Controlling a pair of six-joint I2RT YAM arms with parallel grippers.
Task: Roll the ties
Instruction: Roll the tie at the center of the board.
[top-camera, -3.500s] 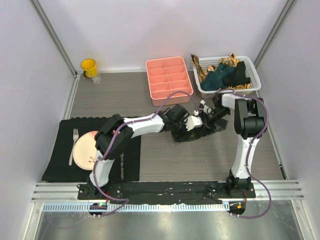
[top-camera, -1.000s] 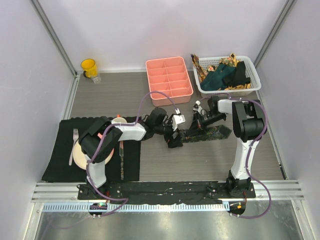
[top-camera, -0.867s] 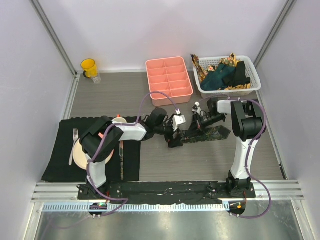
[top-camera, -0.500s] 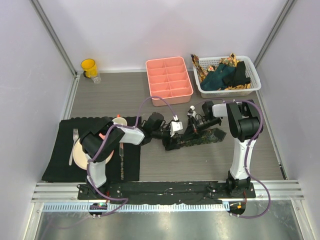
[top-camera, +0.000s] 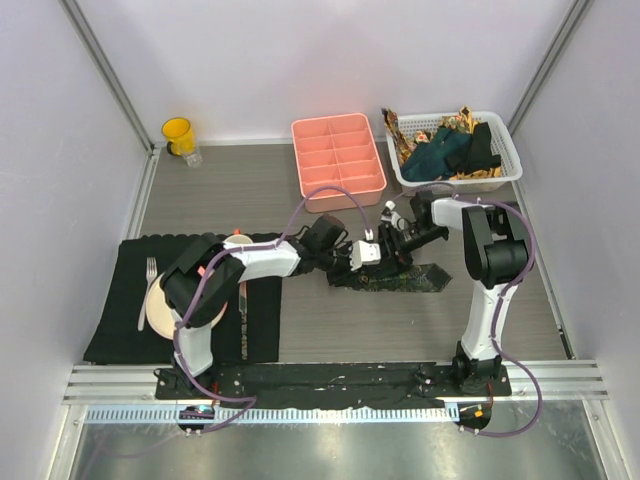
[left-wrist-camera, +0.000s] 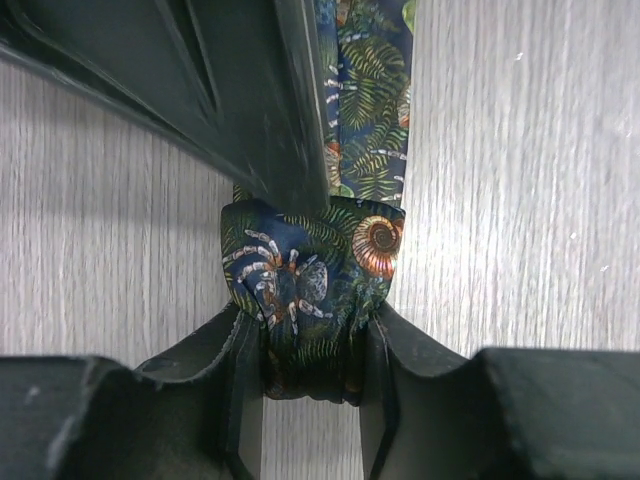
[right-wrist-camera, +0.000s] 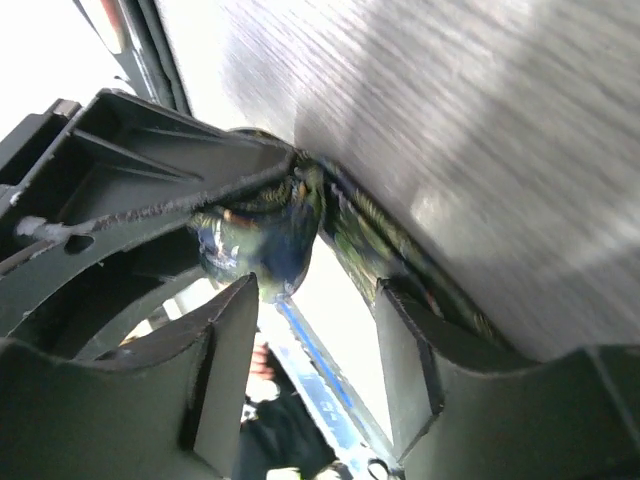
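A dark tie with a fern, shell and spider print lies on the table, one end wound into a small roll. My left gripper is shut on that roll, a finger on each side; the unrolled strip runs away from it. In the top view the left gripper meets my right gripper over the tie's left end. The right gripper stands open, with the roll just beyond its left fingertip and nothing between its fingers. More ties, teal, black and gold-brown, are heaped in a white basket.
A pink compartment tray stands behind the grippers, left of the basket. A yellow cup sits at the back left. A black placemat at the front left carries a plate and fork.
My left gripper has closed onto the tie's rolled end and shifted slightly. My right gripper has opened and let go of the tie, which now lies flatter.
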